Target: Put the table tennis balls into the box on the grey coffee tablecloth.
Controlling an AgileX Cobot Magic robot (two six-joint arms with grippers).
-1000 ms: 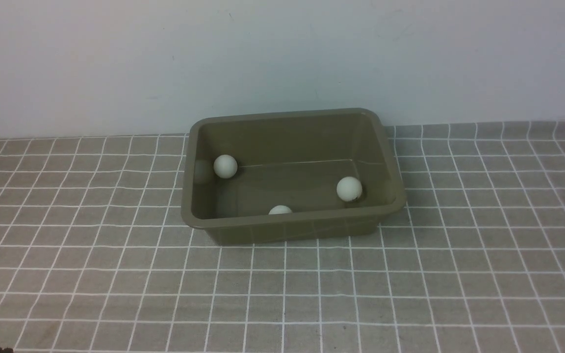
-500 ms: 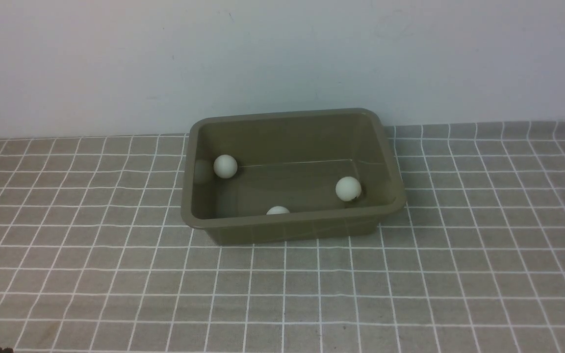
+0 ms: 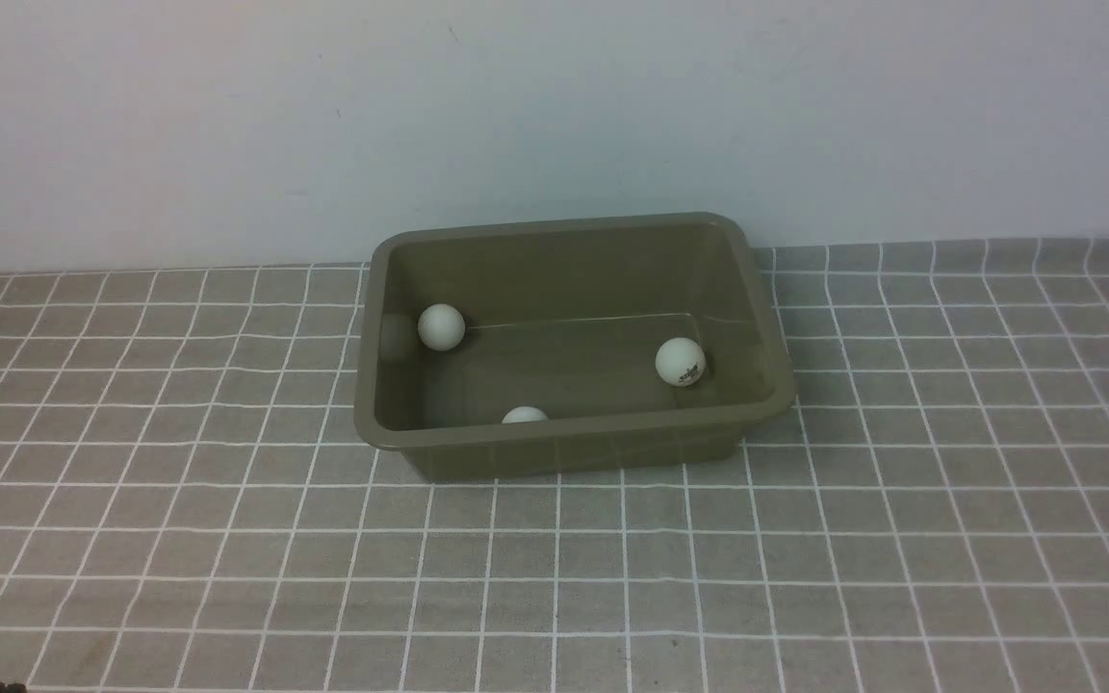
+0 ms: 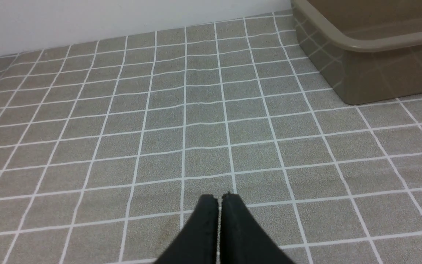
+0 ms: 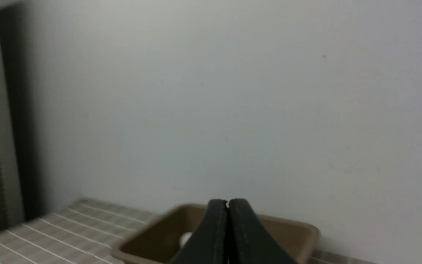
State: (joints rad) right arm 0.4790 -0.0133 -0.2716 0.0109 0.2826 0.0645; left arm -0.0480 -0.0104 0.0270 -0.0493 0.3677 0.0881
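The olive-brown box (image 3: 574, 438) stands on the grey coffee tablecloth (image 3: 554, 577) near the back wall. Three white table tennis balls lie inside it: one (image 3: 442, 326) at its left wall, one with dark lettering (image 3: 680, 362) toward the right, and one (image 3: 525, 415) half hidden behind the near wall. Of my arms, only the tip of the left gripper shows in the front view. My left gripper (image 4: 219, 197) is shut and empty, low over bare cloth, with the box (image 4: 372, 44) off to one side. My right gripper (image 5: 227, 201) is shut and empty, held up facing the wall, with the box (image 5: 291, 227) beyond it.
A plain white wall (image 3: 554, 115) rises right behind the box. A dark vertical edge (image 5: 9, 128) shows at the side of the right wrist view. The gridded cloth spreads wide in front of the box and to both sides of it.
The lettered ball on the right has rolled a little back and left, turning its print into view. The ball at the near wall has drifted left. The left ball has stayed put.
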